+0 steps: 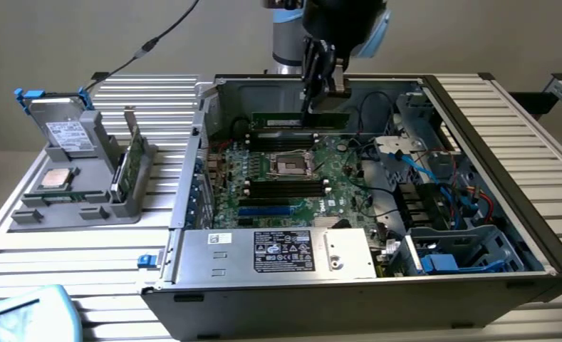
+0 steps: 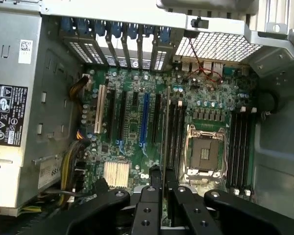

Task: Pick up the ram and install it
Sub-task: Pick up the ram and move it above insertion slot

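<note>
Exterior view: black end effector (image 1: 309, 107) nearly closed, clamping the long thin dark green ram stick (image 1: 283, 121) by its top edge. Ram hangs just above the black memory slots (image 1: 281, 139) in the open grey computer case (image 1: 357, 313).

Wrist view: end effector (image 2: 159, 178) holds the ram (image 2: 164, 137) edge-on and parallel to the slots (image 2: 175, 132), probably to line it up.

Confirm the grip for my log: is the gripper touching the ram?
Touching. The exterior view shows the gripper clamped shut on the top edge of the ram, which is held level inside the open computer case.
</note>
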`<state>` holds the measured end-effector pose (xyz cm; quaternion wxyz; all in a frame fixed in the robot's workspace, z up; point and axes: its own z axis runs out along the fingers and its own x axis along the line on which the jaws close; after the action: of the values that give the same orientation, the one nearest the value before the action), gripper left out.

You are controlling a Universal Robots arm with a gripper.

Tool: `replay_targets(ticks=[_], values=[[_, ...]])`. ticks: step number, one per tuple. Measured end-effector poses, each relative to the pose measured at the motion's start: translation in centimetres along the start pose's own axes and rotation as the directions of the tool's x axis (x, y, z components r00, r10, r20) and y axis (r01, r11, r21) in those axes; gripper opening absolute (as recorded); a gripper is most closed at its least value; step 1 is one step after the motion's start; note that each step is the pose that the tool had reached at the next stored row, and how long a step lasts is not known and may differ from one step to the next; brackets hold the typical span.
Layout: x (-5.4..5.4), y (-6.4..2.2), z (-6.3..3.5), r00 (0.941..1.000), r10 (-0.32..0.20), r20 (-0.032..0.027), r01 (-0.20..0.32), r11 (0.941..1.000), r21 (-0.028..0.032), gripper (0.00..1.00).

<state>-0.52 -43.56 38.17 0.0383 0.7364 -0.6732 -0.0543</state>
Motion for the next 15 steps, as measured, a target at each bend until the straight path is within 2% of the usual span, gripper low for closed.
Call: replay_targets(ticks=[9, 15], values=[[-1.6, -0.49, 1.61, 1.0, 0.004, 0.0004, -0.004, 1.0, 0.0004, 0.14], [-1.8, -0.48, 2.7, 0.9999, 0.009, -0.0049, -0.009, 1.0, -0.0001, 0.14]])
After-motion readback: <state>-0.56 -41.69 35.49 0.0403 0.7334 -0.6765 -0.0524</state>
